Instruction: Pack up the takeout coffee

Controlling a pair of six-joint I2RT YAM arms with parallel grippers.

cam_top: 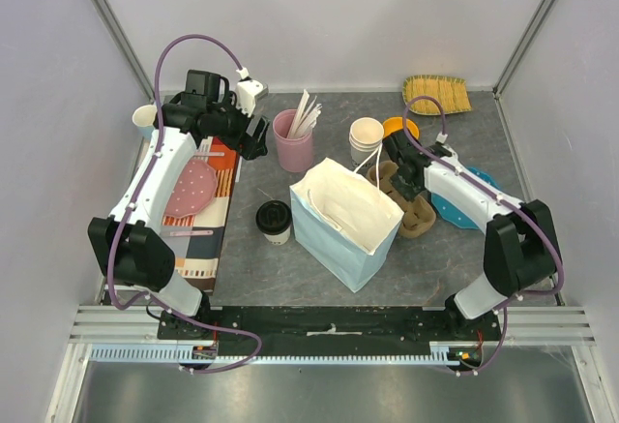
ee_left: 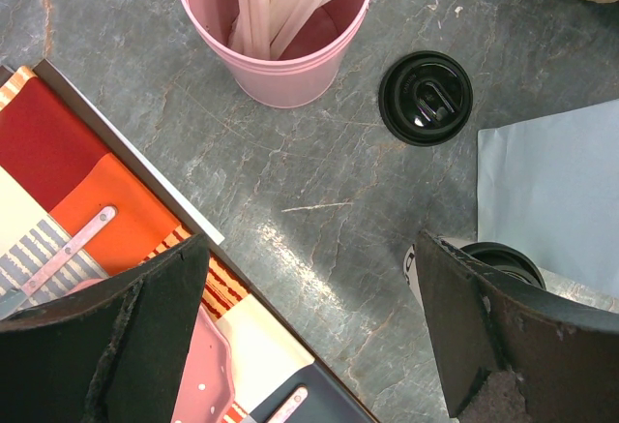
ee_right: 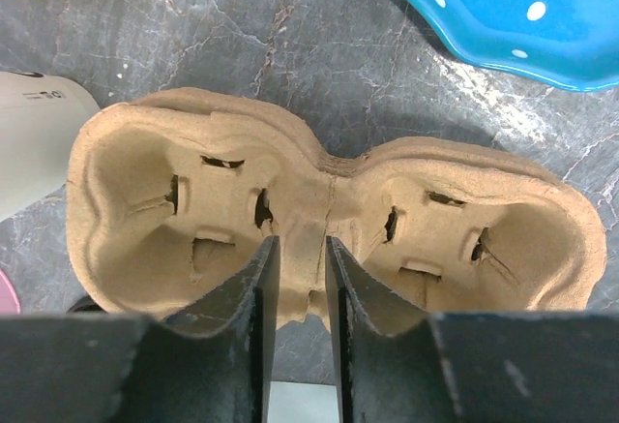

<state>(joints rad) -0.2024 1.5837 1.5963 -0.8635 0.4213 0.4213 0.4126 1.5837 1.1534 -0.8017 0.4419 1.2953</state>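
Takeout coffee (ee_left: 426, 97) stands ahead of wide-open left pincer (ee_left: 309, 258), apart.

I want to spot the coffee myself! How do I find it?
Find the big pale blue bag in the middle. Beside it, on the left arm's side, stands a small white cup. Only it has a black lid; the stacked cups behind the bag have none.

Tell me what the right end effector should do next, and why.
Probably finish closing on the carrier's middle ridge. The right end effector straddles that ridge, but a firm pinch isn't clear yet. Both wells are empty, and the coffee stands apart beside the bag.
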